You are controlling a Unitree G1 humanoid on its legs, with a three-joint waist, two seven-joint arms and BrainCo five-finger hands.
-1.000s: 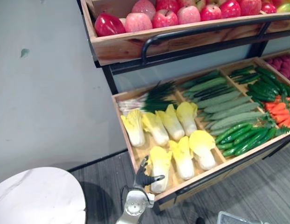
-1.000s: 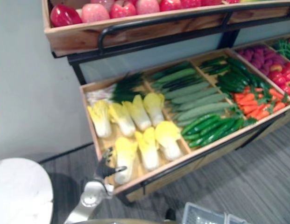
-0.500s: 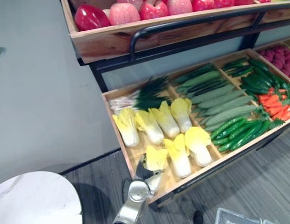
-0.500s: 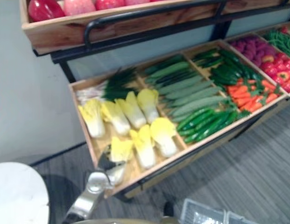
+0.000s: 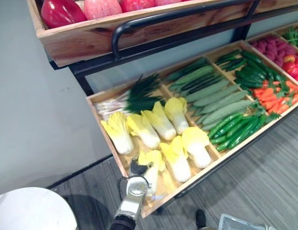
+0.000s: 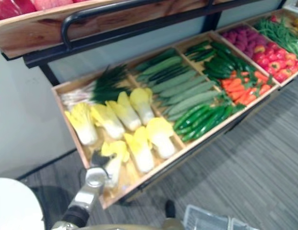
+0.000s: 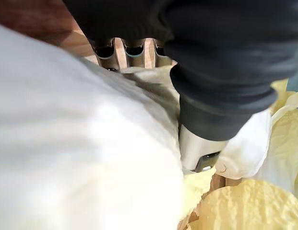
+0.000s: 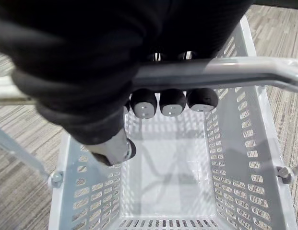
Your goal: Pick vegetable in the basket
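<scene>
A pale yellow-and-white Chinese cabbage (image 5: 152,165) lies at the front left corner of the wooden produce tray (image 5: 108,143). My left hand (image 5: 136,168) is on it. In the left wrist view its fingers (image 7: 125,48) reach round the far side of the cabbage's white body (image 7: 67,143), with the thumb (image 7: 199,143) pressed on the near side. My right hand (image 8: 91,48) hangs low at the right, fingers (image 8: 168,103) curled round the grey handle (image 8: 235,72) of a white plastic basket (image 8: 235,158) with nothing inside. The basket's corner (image 5: 240,224) shows at the bottom right.
Several more cabbages (image 5: 160,122), green onions (image 5: 139,98), cucumbers (image 5: 216,98), carrots (image 5: 273,98) and red produce (image 5: 278,48) fill the tray. Above it juts a wooden shelf of apples (image 5: 62,12) with a black bar (image 5: 139,24). A white round table (image 5: 33,213) stands at the lower left.
The camera has shifted, sliding the whole scene left and up. My left hand, open by the front cabbage a second ago, has reached onto it and curled its fingers round it.
</scene>
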